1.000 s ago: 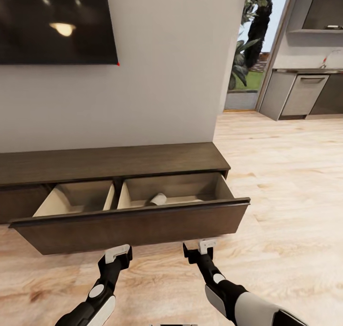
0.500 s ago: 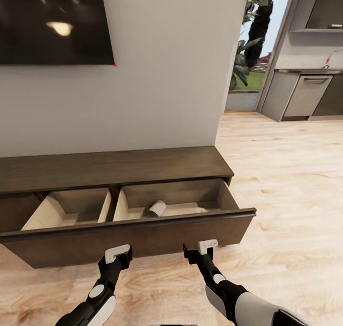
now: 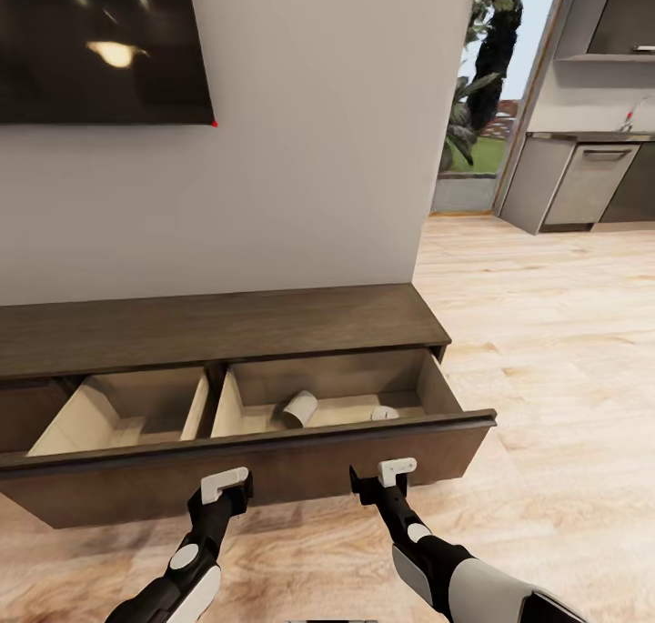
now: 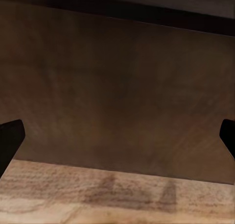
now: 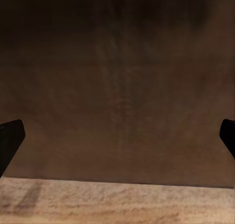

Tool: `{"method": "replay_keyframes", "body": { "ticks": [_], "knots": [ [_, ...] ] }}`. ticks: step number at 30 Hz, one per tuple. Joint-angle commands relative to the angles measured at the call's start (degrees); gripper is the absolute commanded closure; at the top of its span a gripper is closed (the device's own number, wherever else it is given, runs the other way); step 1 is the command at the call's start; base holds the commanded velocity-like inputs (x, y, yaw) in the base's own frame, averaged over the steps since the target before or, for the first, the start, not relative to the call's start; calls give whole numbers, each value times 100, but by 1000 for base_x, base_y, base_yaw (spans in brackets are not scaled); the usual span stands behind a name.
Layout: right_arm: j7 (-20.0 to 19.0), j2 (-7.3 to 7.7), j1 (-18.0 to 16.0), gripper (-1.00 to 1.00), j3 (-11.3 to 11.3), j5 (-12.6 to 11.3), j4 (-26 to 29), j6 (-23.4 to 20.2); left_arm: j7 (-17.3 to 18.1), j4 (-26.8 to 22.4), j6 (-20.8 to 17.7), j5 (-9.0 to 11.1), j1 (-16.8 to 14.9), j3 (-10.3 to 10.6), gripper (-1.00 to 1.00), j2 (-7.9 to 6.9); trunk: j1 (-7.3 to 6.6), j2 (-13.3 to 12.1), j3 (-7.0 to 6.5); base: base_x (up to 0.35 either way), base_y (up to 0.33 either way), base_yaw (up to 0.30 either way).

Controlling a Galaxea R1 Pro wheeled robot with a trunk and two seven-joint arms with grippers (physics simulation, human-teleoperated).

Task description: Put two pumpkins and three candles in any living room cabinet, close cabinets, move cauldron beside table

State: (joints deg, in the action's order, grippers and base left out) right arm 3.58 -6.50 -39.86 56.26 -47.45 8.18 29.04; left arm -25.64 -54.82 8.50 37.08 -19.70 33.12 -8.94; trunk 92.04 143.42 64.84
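Two candles [image 3: 300,407] lie tipped in the open cabinet [image 3: 273,327] drawer; both hands [image 3: 225,488] [image 3: 382,477] spread wide, empty.

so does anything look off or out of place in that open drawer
One candle lies tipped on its side in the cabinet drawer's right compartment, a second sits nearer the right wall. The drawer hangs wide open; nothing looks damaged.
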Motion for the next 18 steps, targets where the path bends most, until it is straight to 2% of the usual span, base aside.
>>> {"method": "replay_keyframes", "body": {
  "ticks": [1,11,18],
  "knots": [
    [37,-1,-4,-100,46,-18,-1,14,-37,-3,46,56,-7,37,-100,-10,1,2,5,202,0,0],
    [37,-1,-4,-100,51,-18,-1,14,-37,-8,65,37,-7,41,-100,-10,1,2,5,50,0,0],
    [37,-1,-4,-100,51,-18,-1,14,-33,-11,65,36,-7,37,-100,-11,19,11,160,0,0,0]
  ]
}}
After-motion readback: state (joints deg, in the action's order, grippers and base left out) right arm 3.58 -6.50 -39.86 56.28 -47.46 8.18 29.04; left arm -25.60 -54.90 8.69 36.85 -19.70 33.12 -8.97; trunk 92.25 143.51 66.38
